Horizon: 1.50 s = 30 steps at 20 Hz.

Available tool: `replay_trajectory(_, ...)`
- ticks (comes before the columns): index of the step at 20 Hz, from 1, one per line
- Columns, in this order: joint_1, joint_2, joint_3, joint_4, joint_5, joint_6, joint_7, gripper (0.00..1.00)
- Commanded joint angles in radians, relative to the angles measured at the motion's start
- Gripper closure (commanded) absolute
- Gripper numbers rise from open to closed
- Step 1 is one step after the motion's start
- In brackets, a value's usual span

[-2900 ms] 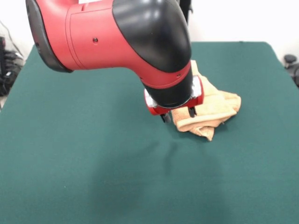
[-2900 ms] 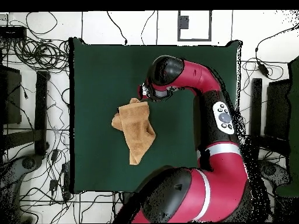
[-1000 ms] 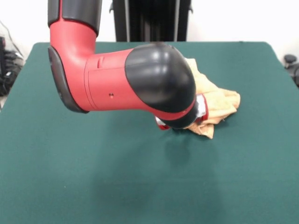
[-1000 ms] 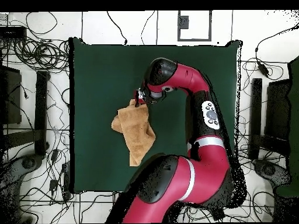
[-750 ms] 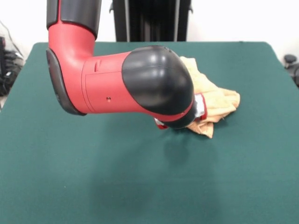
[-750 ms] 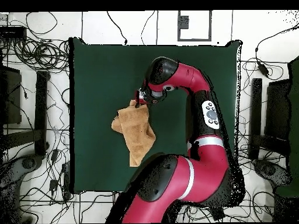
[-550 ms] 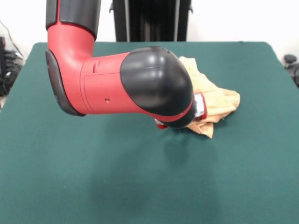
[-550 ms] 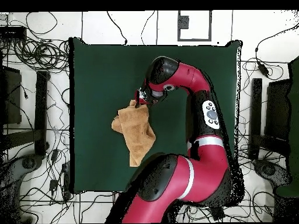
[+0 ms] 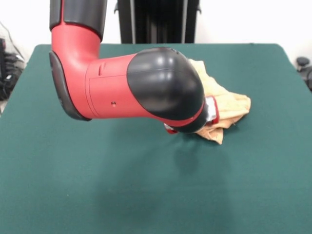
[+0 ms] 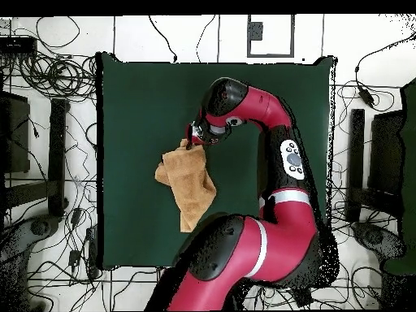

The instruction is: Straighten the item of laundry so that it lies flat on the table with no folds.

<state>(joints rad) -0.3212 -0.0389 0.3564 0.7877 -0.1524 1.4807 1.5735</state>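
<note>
1. The towel [image 9: 225, 113] lies bunched on the green table [image 9: 97, 185], toward the right side in the front view and a little beyond the middle of the cloth top.

2. It is far from flat: folds and ridges run across it, one lobe sticks out to the right, and a pointed corner hangs toward the near edge of the table.

3. From overhead the towel [image 10: 189, 183] reads as a long crumpled strip running slantwise, wider at the end by the gripper and narrowing to a tail that points toward the robot's base. A small lump juts from its left side.

4. The red and black arm [image 9: 136, 87] reaches across in front of the towel and hides much of its left part in the front view.

5. The gripper [image 10: 193, 140] sits right at the wider end of the towel, low over the table. In the front view only the red wrist collar and a bit of silver show past the big black elbow joint.

6. I cannot tell whether the gripper is clenched on the cloth or released; the arm covers it from the front, and from above it is too small to make out.

7. Beyond the table edges, the overhead view shows a pale floor covered in tangled black cables [image 10: 57, 73].
</note>
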Motion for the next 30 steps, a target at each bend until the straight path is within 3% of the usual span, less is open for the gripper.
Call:
replay_trajectory(1,0.078,-0.029,-0.067,0.04,-0.019,-0.003,0.233,0.0)
replay_trajectory(8,0.102,-0.043,-0.14,-0.02,-0.081,0.012,0.184,0.0)
replay_trajectory(12,0.123,-0.093,-0.175,0.007,-0.118,-0.097,0.163,0.0)
replay_trajectory(19,0.097,-0.119,-0.191,-0.095,-0.23,-0.086,-0.039,0.0)
replay_trajectory(26,0.068,-0.221,-0.2,-0.034,-0.327,-0.274,-0.154,0.0)
replay_trajectory(30,0.044,-0.215,-0.174,-0.092,-0.368,-0.28,-0.237,0.0)
